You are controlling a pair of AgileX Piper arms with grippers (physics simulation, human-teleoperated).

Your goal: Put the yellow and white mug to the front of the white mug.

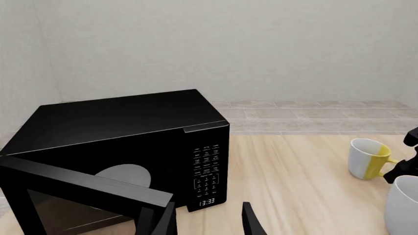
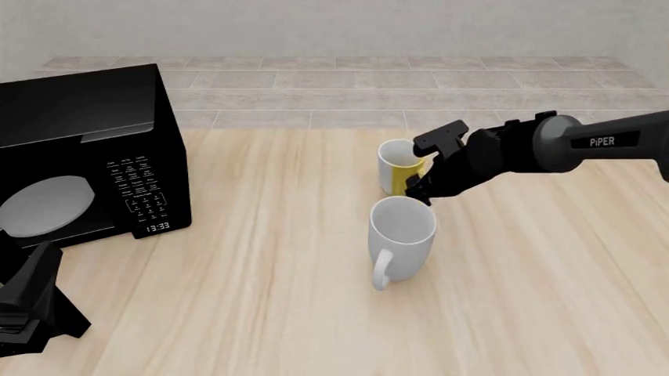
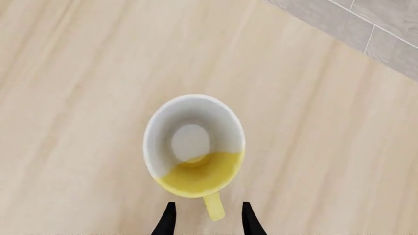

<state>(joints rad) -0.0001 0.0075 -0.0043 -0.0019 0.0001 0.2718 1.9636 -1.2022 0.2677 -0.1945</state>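
Observation:
The yellow and white mug (image 2: 397, 166) stands upright on the wooden table, just behind the taller white mug (image 2: 403, 231), whose handle points front-left. My right gripper (image 2: 421, 188) hangs over the yellow and white mug's right side. In the right wrist view the open gripper (image 3: 207, 220) has a finger on each side of the yellow handle (image 3: 213, 206), above the mug (image 3: 194, 147). My left gripper (image 2: 37, 290) is open and empty at the front left, by the microwave. The left wrist view shows it (image 1: 207, 223), the yellow and white mug (image 1: 367, 159) and the white mug (image 1: 402, 205).
A black microwave (image 2: 89, 149) with its door open stands at the left of the table; it also shows in the left wrist view (image 1: 130, 142). A tiled ledge (image 2: 345, 86) and wall lie behind the table.

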